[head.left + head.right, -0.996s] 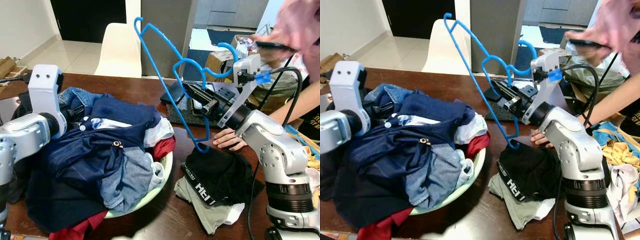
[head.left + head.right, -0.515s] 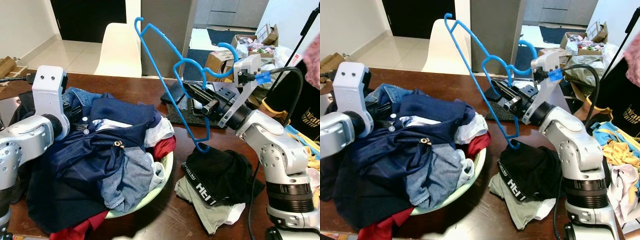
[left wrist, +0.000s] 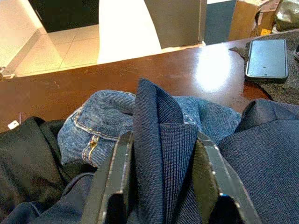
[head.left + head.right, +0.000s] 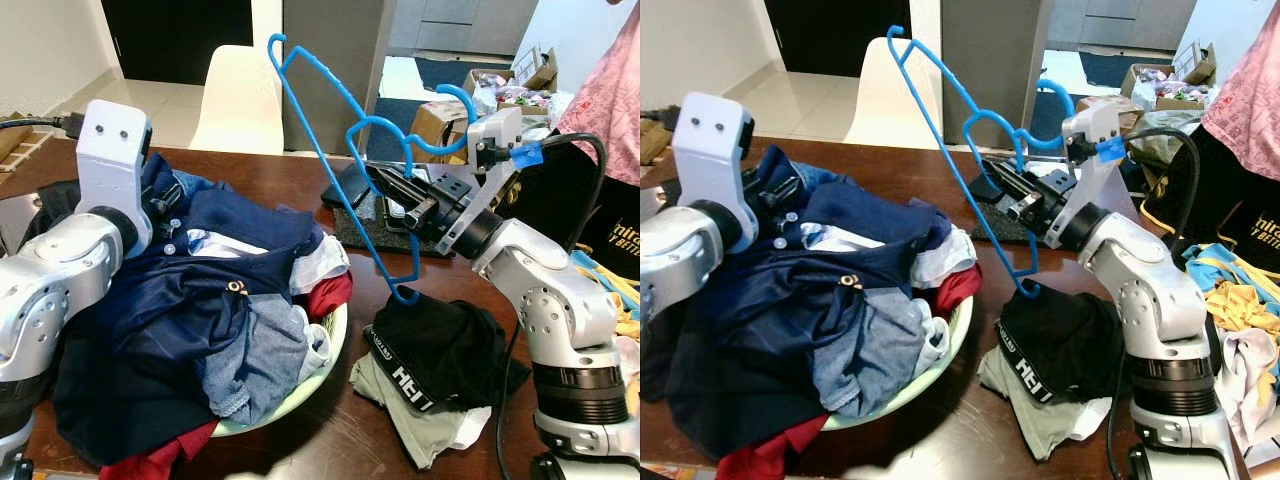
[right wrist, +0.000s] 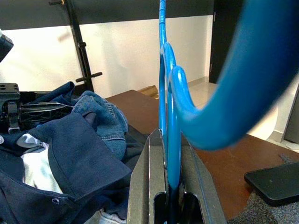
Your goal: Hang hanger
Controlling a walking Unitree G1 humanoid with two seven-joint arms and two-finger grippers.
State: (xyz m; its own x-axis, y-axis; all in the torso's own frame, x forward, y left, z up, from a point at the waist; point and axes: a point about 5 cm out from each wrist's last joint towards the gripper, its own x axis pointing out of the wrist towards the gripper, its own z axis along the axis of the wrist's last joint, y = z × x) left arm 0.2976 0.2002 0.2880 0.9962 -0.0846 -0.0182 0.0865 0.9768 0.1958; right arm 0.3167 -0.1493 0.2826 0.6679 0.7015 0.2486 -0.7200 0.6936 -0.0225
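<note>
A blue plastic hanger (image 4: 403,293) stands tilted over the table, its lower corner touching a black garment (image 4: 440,345). My right gripper (image 4: 378,180) is shut on the hanger's neck (image 5: 168,116), with the thin blue bars pinched between its jaws. My left gripper (image 3: 163,137) sits at the far left of the clothes pile, shut on an upright fold of a navy garment (image 3: 163,158). Blue denim (image 3: 98,121) lies just behind that fold. The pile of navy, grey, white and red clothes fills a pale green basin (image 4: 328,345).
A person in a pink top (image 4: 610,90) stands at the far right. A phone (image 3: 266,58) lies on a dark mat on the brown table (image 4: 270,175). A white chair (image 4: 240,100) stands behind the table. Boxes and loose clothes crowd the right side.
My left arm has risen and shifted back, lifting the navy fold. The person's hand has left the table and the person has stepped back to the right. The right arm and hanger stay still.
</note>
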